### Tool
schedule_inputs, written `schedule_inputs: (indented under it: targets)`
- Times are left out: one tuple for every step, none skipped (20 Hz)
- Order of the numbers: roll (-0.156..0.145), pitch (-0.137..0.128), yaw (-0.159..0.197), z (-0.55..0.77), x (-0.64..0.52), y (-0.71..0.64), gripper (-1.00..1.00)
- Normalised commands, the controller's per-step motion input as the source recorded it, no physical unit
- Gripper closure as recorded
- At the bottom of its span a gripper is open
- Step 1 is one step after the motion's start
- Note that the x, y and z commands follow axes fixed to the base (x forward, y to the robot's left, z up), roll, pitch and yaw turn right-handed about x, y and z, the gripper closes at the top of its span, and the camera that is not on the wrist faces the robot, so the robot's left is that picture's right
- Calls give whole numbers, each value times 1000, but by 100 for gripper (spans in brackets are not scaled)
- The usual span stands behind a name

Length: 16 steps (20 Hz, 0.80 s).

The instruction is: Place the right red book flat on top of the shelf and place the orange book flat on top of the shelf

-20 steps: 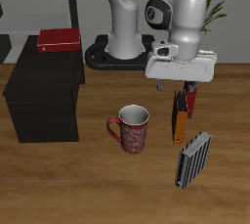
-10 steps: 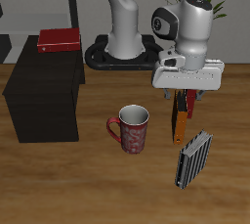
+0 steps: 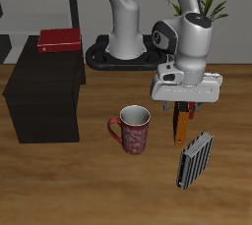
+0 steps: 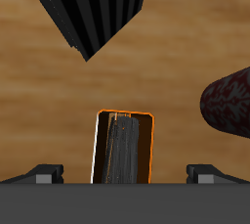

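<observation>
Exterior view
Gripper (image 3: 184, 106): hangs low over the table, right above the orange book (image 3: 181, 126); its fingers reach down past the book's upper end, and this view does not settle whether they touch it.
Orange book: stands upright on the table beside the mug (image 3: 131, 129), with the striped book (image 3: 194, 159) just in front of it, nearer the table's front edge.
Right red book (image 3: 59, 40): lies flat on top of the shelf (image 3: 44, 91), toward its back, well apart from the gripper.
Shelf: black box at the table's edge, across the mug from the gripper.

Wrist view
Orange book (image 4: 124, 147): seen end-on, its orange cover framing a dark edge, centred between the two fingertips (image 4: 44, 175).
Gripper (image 4: 124, 175): spread wide, with clear gaps between each fingertip and the book; it grips nothing.
Striped book (image 4: 93, 8): lies beyond the orange book, apart from it.
Mug (image 4: 228, 102): off to one side, clear of the fingers.
</observation>
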Motion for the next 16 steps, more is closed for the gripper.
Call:
schedule_inputs:
  targets:
    - [-1,37,47,-248,7,-49,-100]
    - [-9,-21,100,-231,-3,-7,-100]
    - [-3,11,9,-197,32,54,-100]
    - [76,9,20,-225,-7,109,-100]
    - [-30,27,-2,-125,-83,-90,-100]
    - [38,75,36,-533,50,91,-100]
    - [20,106,44,-367,19,-49,-100]
    - [-37,15,15,-204,-41,-64,100]
    - [16,2,17,-35,-55,-26,100]
    - [-3,41,-6,-113,20,-63,100]
    - [-6,50,-58,-27,-17,-78,100]
    - [17,14,4,32,-50,11,100]
    - [-30,-56,54,267,-141,-14,100]
    - [5,-12,-16,189,-117,-18,100]
    - [47,-35,30,313,-201,47,100]
    - [-39,-76,40,489,-244,-92,100]
